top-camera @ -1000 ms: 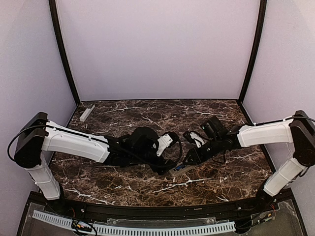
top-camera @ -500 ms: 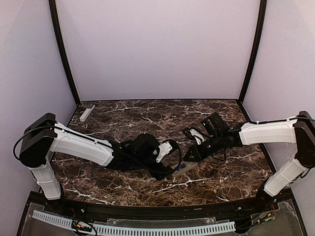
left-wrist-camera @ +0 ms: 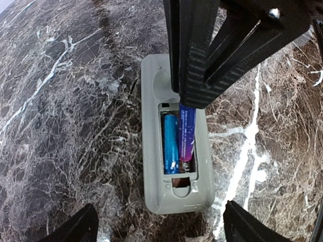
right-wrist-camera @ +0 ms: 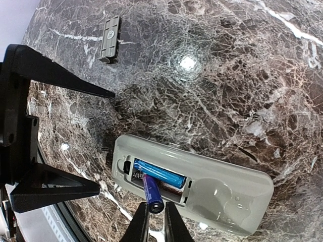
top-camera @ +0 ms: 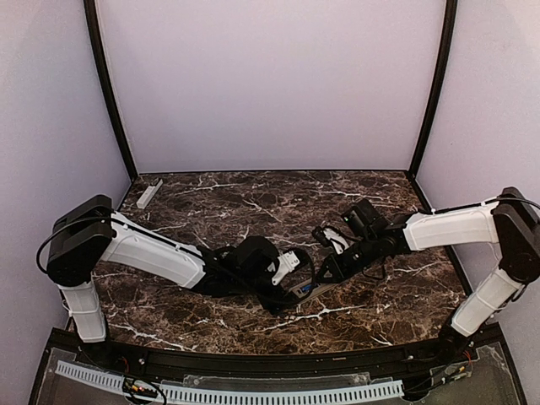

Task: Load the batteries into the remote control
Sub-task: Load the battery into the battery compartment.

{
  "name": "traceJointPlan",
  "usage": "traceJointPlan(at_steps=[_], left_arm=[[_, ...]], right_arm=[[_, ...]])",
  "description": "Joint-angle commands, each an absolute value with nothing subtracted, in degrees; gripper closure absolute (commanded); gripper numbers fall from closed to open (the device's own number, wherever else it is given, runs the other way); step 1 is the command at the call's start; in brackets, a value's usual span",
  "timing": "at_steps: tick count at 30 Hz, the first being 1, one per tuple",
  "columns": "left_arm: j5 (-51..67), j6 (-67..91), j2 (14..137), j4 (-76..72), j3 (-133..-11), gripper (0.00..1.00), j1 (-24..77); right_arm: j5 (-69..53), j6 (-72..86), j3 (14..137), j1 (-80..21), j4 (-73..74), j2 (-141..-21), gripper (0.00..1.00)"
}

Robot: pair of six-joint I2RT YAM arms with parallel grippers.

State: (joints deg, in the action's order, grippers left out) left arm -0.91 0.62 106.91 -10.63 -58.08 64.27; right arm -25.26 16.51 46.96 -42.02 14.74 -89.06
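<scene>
The remote control (left-wrist-camera: pixel 174 199) lies face down on the marble, its battery bay open; it also shows in the right wrist view (right-wrist-camera: pixel 227 194) and the top view (top-camera: pixel 305 290). One blue battery (left-wrist-camera: pixel 170 143) lies seated in the bay (right-wrist-camera: pixel 159 176). My right gripper (right-wrist-camera: pixel 155 216) is shut on the second battery (right-wrist-camera: pixel 151 191), which is tilted, its lower end at the bay's spring (left-wrist-camera: pixel 186 132). My left gripper (left-wrist-camera: pixel 161 227) is open, its fingers wide apart on either side of the remote's near end, not touching it.
A narrow pale grey bar (top-camera: pixel 149 193) lies at the table's back left corner, also seen in the right wrist view (right-wrist-camera: pixel 109 39). Both arms meet low over the table's middle. Black frame posts stand at the back corners.
The left arm has shifted right and lower, bringing its open gripper around the remote. The right gripper has moved slightly down and left with the battery toward the bay.
</scene>
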Motion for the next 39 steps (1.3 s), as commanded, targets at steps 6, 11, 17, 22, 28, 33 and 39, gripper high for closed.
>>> traceJointPlan(at_steps=[6,11,17,22,28,33,39], left_arm=[[-0.15,-1.03,108.08,-10.43,-59.65,0.14,64.78],[-0.16,-1.51,108.67,-10.56,-59.79,0.15,64.81],[-0.17,-2.19,109.98,-10.55,-60.67,0.16,64.84],[-0.10,-2.52,111.08,-10.38,-61.58,0.17,64.98],[-0.18,-2.49,111.80,-10.50,-61.61,0.18,64.95],[-0.17,-2.31,112.37,-10.71,-61.46,0.23,64.95],[-0.17,-2.20,112.75,-11.31,-60.92,0.30,64.95]], right_arm=[[-23.42,15.90,47.16,-42.36,15.35,-86.83,0.87],[-24.48,15.64,47.33,-42.33,14.57,-88.20,0.87],[-25.07,15.31,47.05,-42.45,13.81,-89.94,0.89],[-25.14,15.04,46.87,-42.58,13.63,-90.88,0.90],[-24.86,14.51,46.86,-42.82,13.71,-92.32,0.91],[-24.41,13.92,47.35,-43.23,14.18,-93.37,0.91],[-24.16,13.71,47.63,-43.59,14.50,-93.52,0.92]])
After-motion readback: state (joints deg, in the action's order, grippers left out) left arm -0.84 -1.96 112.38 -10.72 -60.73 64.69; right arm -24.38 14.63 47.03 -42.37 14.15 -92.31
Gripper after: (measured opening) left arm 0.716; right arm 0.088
